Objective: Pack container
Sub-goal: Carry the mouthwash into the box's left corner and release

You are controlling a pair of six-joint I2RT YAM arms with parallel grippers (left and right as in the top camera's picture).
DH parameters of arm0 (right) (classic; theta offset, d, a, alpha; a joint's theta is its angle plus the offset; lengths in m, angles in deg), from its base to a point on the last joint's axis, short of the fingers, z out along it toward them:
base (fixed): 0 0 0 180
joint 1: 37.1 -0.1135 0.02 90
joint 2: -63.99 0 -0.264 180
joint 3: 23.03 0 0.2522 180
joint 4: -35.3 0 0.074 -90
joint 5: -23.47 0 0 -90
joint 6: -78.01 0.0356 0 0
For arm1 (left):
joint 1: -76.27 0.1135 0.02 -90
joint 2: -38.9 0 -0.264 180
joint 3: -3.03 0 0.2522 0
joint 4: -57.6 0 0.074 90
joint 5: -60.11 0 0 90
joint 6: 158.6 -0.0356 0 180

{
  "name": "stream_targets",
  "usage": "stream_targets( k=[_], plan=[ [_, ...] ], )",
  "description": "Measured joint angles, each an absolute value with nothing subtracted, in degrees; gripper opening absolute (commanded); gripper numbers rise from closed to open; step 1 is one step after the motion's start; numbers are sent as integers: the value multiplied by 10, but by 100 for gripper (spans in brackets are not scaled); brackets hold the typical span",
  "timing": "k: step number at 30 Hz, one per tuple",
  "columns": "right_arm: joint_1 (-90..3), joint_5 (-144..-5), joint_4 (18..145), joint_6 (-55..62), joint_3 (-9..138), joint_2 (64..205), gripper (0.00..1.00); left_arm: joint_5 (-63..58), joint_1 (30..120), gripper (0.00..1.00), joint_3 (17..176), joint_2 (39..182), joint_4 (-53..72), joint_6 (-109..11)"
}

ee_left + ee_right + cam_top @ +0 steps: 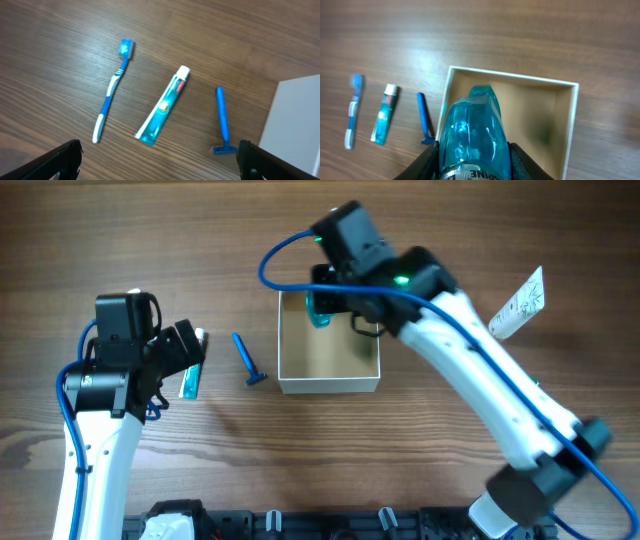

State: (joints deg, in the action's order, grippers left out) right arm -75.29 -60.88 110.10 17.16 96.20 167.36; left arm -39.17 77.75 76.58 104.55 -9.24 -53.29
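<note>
1. From overhead, the container (330, 385) sits at the middle of the wooden table (120, 240), open side up, with white walls and a tan floor.
2. My right gripper (325, 308) hangs over its upper left corner, clenched on a clear teal bottle (321, 313). I cannot tell whether the bottle touches the floor.
3. My left gripper (188, 352) hovers at the left of the frame above a toothpaste tube (190, 384). A blue razor (247, 361) lies between the tube and the container. A white printed packet (520, 302) lies at the upper right.
4. In my left wrist view, my fingers (62, 160) are spread wide at the lower corners, grasping nothing.
5. Below them, from left to right and apart from each other, lie a toothbrush (112, 90), the toothpaste tube (162, 106) and the razor (221, 117). The container's white wall (295, 120) fills the right edge.
6. In my right wrist view, my fingers (427, 160) press both sides of the bottle (470, 132). It hangs over the left part of the container (512, 76).
7. The toothbrush (353, 110), tube (385, 120) and razor (422, 117) lie left of the container.
</note>
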Motion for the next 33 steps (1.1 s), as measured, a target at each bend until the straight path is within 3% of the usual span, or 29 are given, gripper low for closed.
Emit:
stream_targets(
  k=[14,15,18,19,27,31,33],
  plan=[
    [-762,-594,1022,234,962,1815,6,-412,777,100,766,1046,-96,-535],
    [-762,-594,1017,234,962,1815,14,-412,777,100,766,1046,-96,-535],
    [-762,-594,1011,233,962,1815,58,-412,777,100,766,1046,-96,-535],
    [-762,-594,1011,229,962,1815,67,-412,777,100,766,1046,-96,-535],
    [-762,-605,1036,200,962,1815,74,-413,777,100,766,1046,-98,-535],
    [-762,-560,1071,195,961,1772,88,-413,777,100,766,1046,-98,-535],
    [-758,-512,1073,188,962,1676,93,-413,777,100,766,1046,-98,-535]
  ],
)
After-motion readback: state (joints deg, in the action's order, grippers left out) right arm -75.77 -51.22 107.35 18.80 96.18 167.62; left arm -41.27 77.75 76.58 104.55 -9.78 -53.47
